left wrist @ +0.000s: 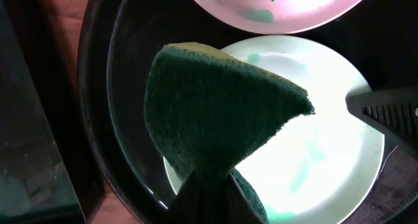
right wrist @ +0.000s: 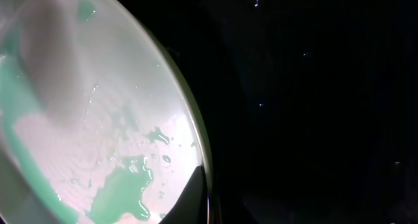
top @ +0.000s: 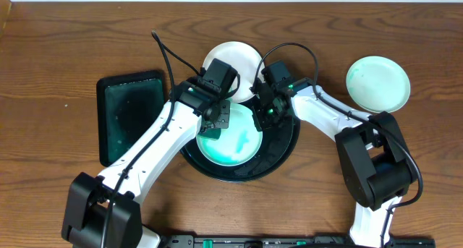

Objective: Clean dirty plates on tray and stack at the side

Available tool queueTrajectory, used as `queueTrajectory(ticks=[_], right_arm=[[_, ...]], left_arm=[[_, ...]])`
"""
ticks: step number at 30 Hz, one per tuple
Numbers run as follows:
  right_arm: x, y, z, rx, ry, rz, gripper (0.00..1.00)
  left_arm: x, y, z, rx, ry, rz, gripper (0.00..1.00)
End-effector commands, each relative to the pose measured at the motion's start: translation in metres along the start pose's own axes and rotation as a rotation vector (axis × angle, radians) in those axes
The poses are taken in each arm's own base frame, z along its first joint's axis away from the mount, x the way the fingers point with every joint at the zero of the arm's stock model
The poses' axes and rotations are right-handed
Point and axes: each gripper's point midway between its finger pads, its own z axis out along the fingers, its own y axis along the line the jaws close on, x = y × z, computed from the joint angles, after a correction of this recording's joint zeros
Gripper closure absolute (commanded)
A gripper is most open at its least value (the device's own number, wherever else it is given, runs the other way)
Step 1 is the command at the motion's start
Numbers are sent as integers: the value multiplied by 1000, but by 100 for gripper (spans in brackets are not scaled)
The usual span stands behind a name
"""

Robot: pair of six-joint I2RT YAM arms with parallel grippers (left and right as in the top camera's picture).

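The large round black tray holds a mint-green plate smeared with teal. A white plate with teal spots lies at the tray's far rim. A second mint-green plate sits on the table at the right. My left gripper is shut on a dark green sponge over the smeared plate's left part. My right gripper pinches that plate's right rim; in the right wrist view one finger lies on the rim of the wet plate.
A smaller rectangular black tray lies on the wooden table left of the round tray. Both arms reach over the round tray from its left and right. The round tray's rim and dark floor surround the plate.
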Motion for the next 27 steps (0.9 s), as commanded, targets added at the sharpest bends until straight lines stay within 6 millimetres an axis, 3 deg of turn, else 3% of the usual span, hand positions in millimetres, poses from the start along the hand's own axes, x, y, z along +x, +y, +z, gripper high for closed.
queueTrajectory(ticks=[1, 8, 12, 21, 27], right_arm=[[1, -4, 1, 74, -8, -32, 98], [-27, 7, -65, 187, -200, -120, 99], [-29, 14, -93, 245, -260, -155, 99], [-22, 9, -98, 331, -248, -170, 99], [-8, 4, -95, 342, -193, -137, 99]], left_arm=[[-8, 3, -3, -12, -18, -17, 93], [-11, 10, -2, -19, -19, -40, 93], [-15, 24, 0, -32, -18, -86, 93], [-19, 62, 3, -69, 0, -186, 93], [-17, 75, 3, -73, 20, -222, 93]])
